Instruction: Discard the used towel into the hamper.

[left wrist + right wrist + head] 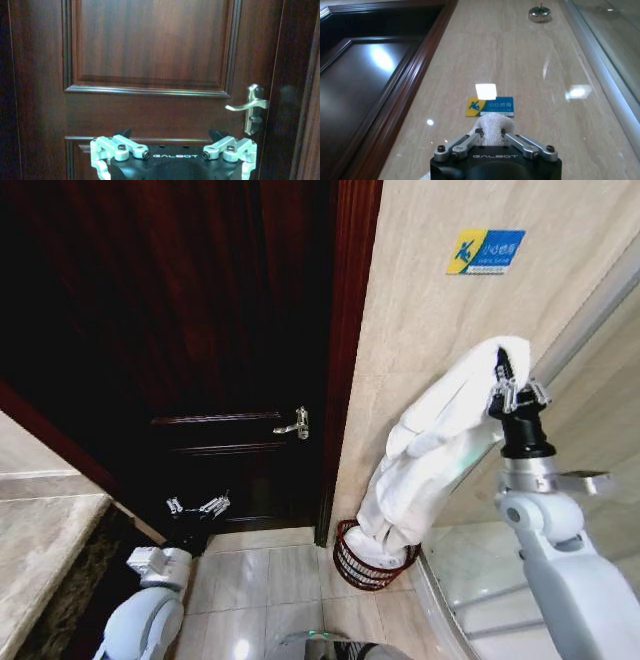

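**Towel hanging into hamper**

We see the white towel [430, 455] draped from the raised right hand [507, 380], fingers clamped on its top end; its lower end sits inside the hamper [352, 566]. The hamper stands on the floor tiles [260, 580] against the beige wall [420, 330], right of the dark door [200, 330]. Left hand [197, 506] low on the left, near the door, fingers apart, holding nothing.

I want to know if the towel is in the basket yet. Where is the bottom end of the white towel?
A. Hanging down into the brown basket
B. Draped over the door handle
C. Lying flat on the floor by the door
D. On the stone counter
A: the right tool holds the towel up high, and its lower end hangs down inside the hamper by the wall.
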Motion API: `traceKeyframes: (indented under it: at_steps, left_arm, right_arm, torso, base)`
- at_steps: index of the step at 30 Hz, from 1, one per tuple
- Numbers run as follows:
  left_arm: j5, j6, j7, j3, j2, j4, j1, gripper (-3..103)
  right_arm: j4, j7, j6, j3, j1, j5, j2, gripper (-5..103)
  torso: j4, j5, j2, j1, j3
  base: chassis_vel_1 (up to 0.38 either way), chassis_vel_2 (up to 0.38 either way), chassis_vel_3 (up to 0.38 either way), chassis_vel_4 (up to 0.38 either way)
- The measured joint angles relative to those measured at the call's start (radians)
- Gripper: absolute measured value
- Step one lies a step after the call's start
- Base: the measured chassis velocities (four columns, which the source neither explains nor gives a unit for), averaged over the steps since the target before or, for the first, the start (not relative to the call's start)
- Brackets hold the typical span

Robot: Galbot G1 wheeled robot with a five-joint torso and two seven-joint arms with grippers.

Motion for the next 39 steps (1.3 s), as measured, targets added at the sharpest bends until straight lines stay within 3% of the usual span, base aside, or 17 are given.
traceKeyframes:
  at_steps: [16, 39]
  left_arm:
    - [0.0, 0.0, 0.0, 0.0, 0.0, 0.0, 0.0, 100]
    - [0.0, 0.0, 0.0, 0.0, 0.0, 0.0, 0.0, 100]
  right_arm:
    - [0.04, -0.023, 0.025, 0.01, -0.105, -0.033, 0.062, 8]
    - [-0.023, -0.042, 0.07, -0.001, -0.121, -0.062, 0.101, 8]
  torso:
    - [0.0, 0.0, 0.0, 0.0, 0.0]
    - [0.0, 0.0001, 0.0, 0.0, 0.0]
  base:
    - [0.0, 0.0, 0.0, 0.0]
    - [0.0, 0.0, 0.0, 0.0]
